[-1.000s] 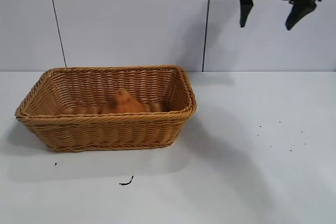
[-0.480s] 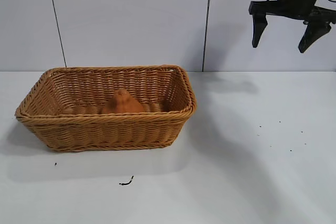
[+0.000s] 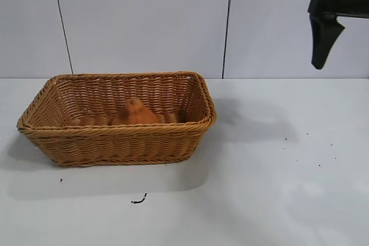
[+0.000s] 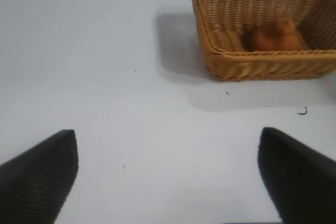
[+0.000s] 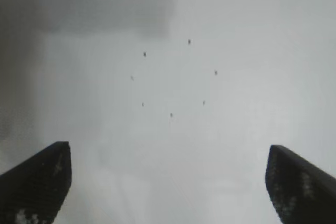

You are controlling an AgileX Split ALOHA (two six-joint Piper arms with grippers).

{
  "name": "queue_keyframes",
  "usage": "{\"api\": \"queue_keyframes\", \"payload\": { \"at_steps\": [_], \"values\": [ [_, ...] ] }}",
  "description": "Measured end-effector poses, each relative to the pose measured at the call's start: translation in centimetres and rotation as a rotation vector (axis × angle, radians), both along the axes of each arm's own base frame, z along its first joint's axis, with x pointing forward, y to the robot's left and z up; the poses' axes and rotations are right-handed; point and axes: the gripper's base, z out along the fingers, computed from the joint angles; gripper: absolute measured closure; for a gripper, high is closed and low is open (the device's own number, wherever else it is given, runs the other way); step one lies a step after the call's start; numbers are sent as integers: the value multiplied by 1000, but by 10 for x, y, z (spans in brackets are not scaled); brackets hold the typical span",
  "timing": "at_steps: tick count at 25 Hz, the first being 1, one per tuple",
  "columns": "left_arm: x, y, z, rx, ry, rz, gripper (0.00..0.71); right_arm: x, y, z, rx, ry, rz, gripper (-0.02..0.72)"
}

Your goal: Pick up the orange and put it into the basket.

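Little risk left: the orange (image 3: 134,113) sits inside the basket (image 3: 115,142), near the counter's left edge; only a sweep from an arm could nudge it. Right pincer (image 5: 168,182) high over the counter's right side, spread wide, empty. Left pincer (image 4: 168,174) spread wide, empty, well apart from the basket.

The right gripper (image 3: 331,33) is matte black, with one tapering, wedge-shaped finger showing under a blocky black body, and a thin dark cable looping above it beside a grey housing. Seen from its own wrist, its fingers (image 5: 34,182) are black wedges with pale scuffed flecks. The left gripper's fingers (image 4: 39,174) are black too, with a fine ribbed texture
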Motion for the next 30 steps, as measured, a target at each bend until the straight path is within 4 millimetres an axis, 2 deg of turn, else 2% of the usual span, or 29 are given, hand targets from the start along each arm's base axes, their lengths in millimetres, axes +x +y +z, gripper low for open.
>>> {"api": "queue_keyframes", "payload": {
  "at_steps": [2,5,12,21,27,30],
  "values": [
    [0,0,0,0,0,0,44,-32,-1,-1,-1,-13,12,10],
    [0,0,0,0,0,0,44,-75,-3,-13,1,-42,17,10],
    [0,0,0,0,0,0,44,-146,-6,-29,27,-303,-6,10],
    [0,0,0,0,0,0,44,-204,-10,-4,57,-763,-52,10],
    [0,0,0,0,-1,0,44,-238,-11,-1,71,-981,-50,10],
    [0,0,0,0,-1,0,44,-243,-12,-1,70,-1014,-50,10]
  ]
}}
